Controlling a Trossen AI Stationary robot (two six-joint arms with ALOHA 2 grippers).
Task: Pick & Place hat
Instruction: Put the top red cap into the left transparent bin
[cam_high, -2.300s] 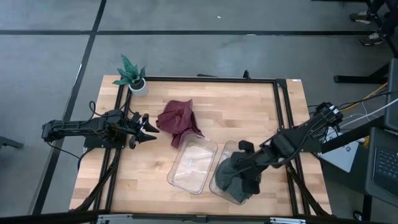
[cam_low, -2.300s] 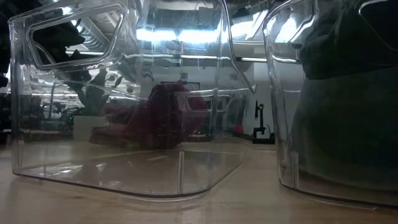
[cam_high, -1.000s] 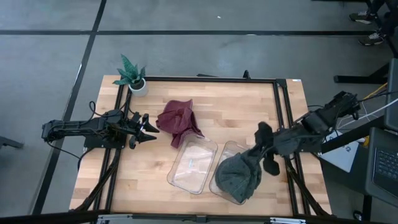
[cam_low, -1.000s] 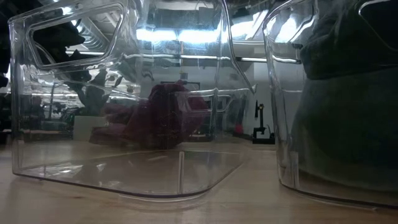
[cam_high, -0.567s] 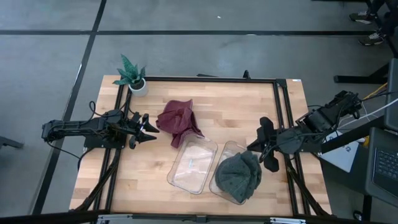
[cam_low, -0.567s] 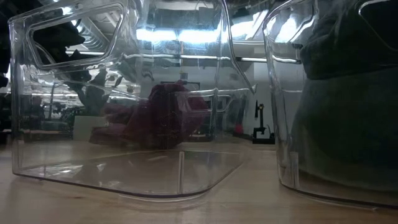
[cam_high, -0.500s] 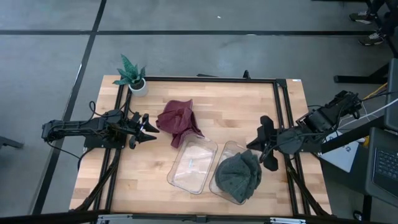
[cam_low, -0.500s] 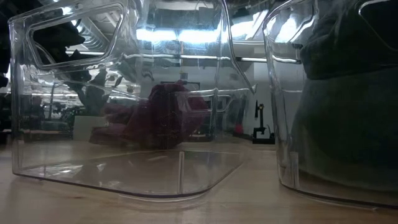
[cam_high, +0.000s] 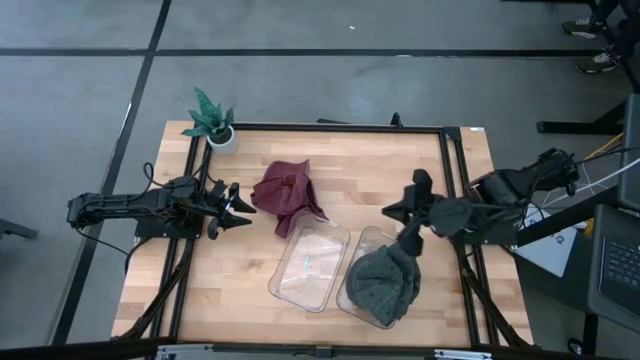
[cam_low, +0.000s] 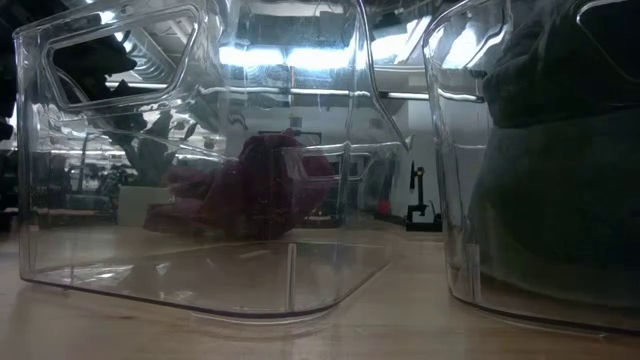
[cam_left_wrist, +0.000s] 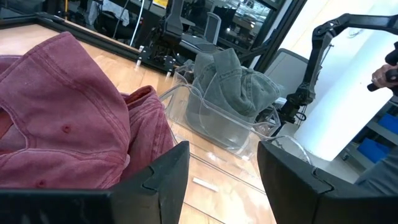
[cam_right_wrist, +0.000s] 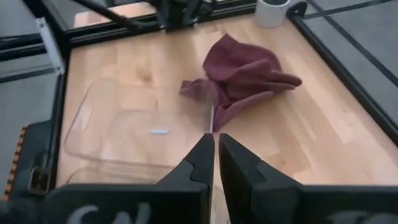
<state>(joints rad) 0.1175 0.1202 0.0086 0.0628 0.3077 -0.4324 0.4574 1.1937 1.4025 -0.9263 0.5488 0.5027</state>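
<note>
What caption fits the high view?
Green hat sits in its bin; red hat lies beside the empty bin.

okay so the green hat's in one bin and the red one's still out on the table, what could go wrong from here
1. The green hat bulges above its bin; its peak lies below and in front of the shut right gripper, so a low move might snag it.
2. The red hat lies crumpled against the empty bin; the open left gripper beside it may grab only a fold or nudge that bin.
</note>
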